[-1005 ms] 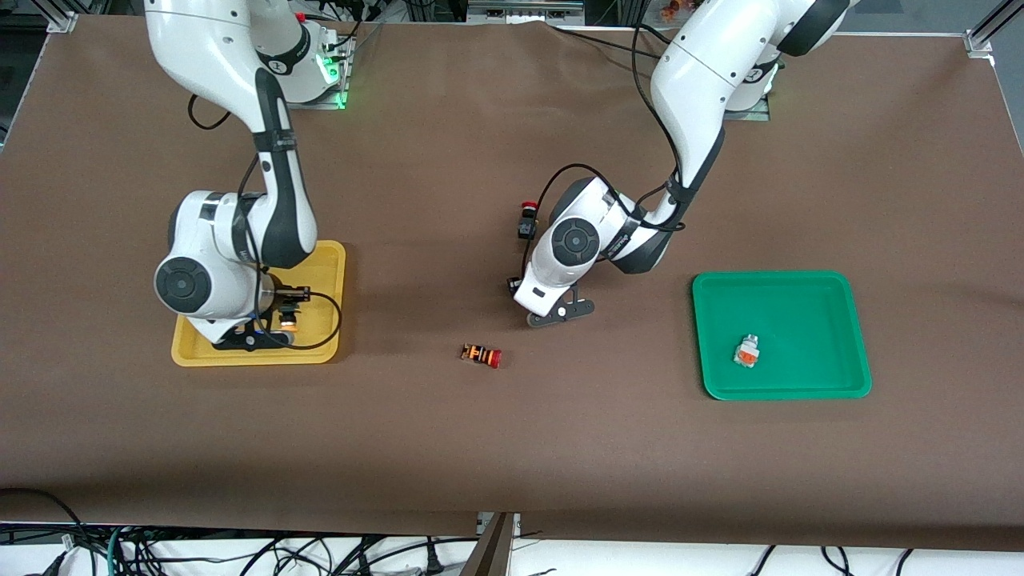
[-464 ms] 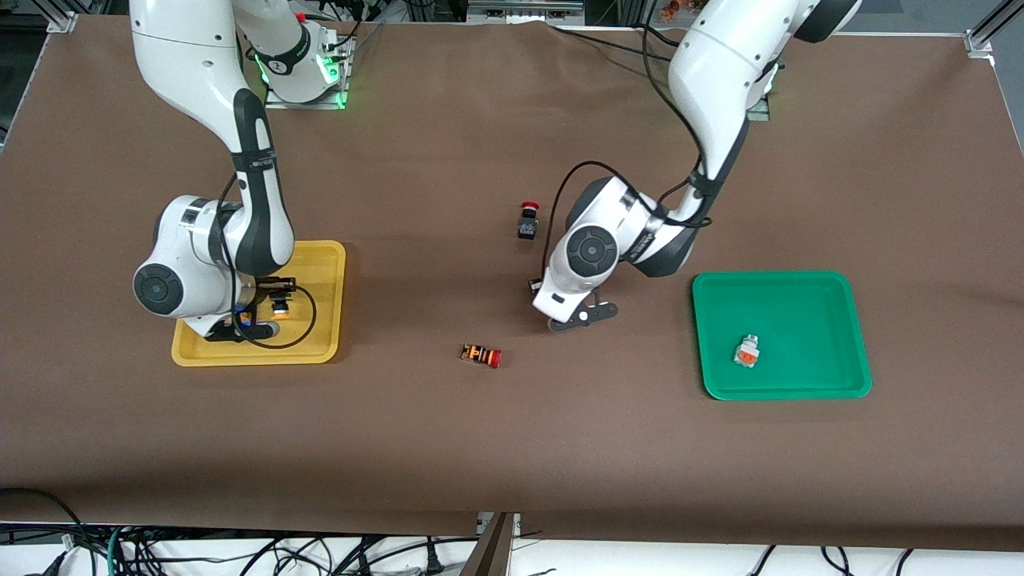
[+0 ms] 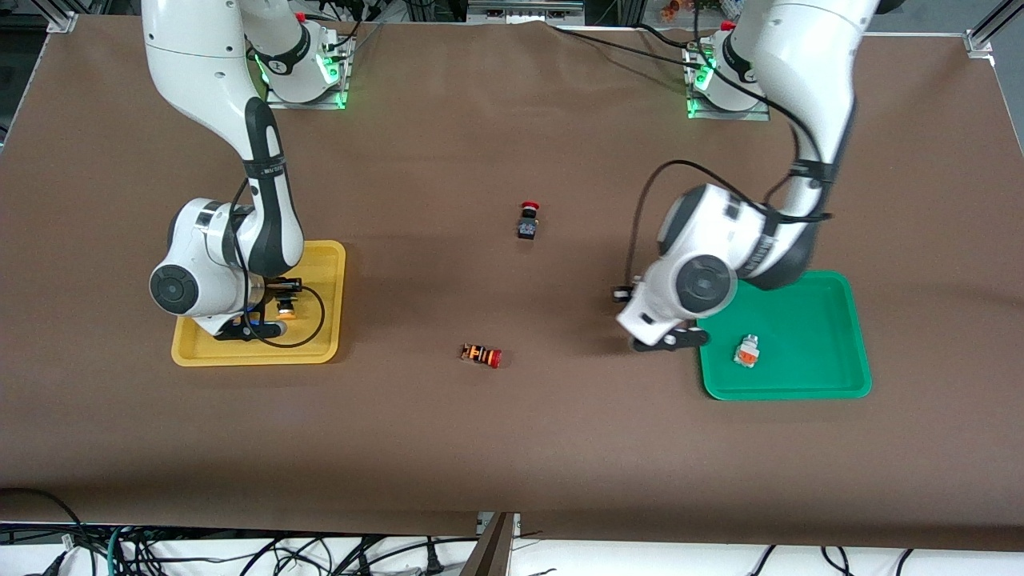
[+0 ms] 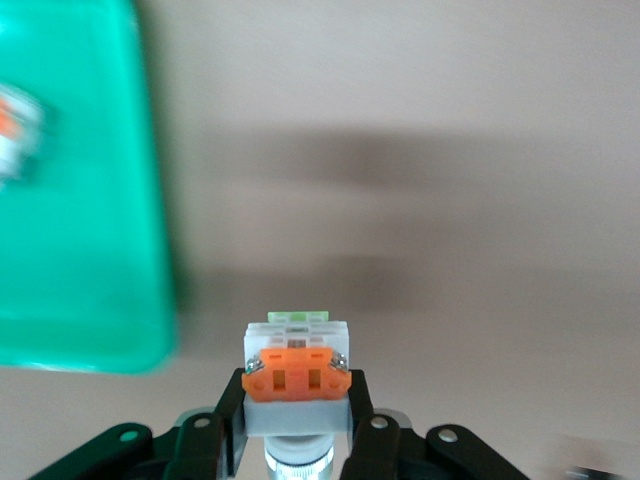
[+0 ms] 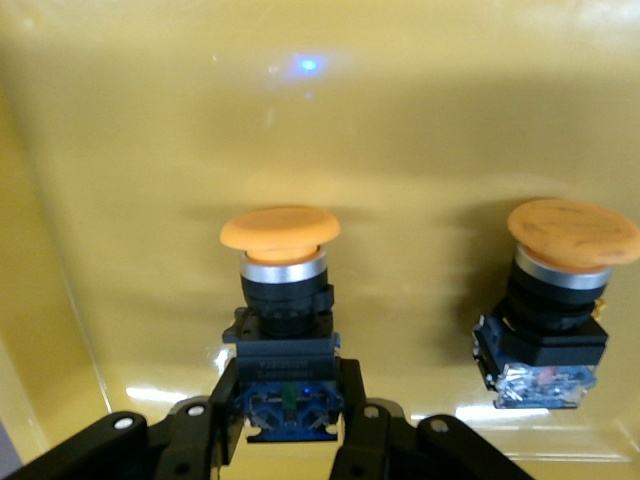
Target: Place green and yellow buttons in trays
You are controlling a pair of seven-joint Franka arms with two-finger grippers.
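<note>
Left pincer carried blocky switch trayward.

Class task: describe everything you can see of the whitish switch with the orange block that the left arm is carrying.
The whitish-silver switch with an orange block looks like moulded plastic: a pale body with a green edge at one end, the orange block with two small screws, and a round metal-looking collar at the other. The left end effector is shut on it, black fingers pressing its two sides. It hangs over the brown table beside the green tray's rim, not yet in the tray.
</note>
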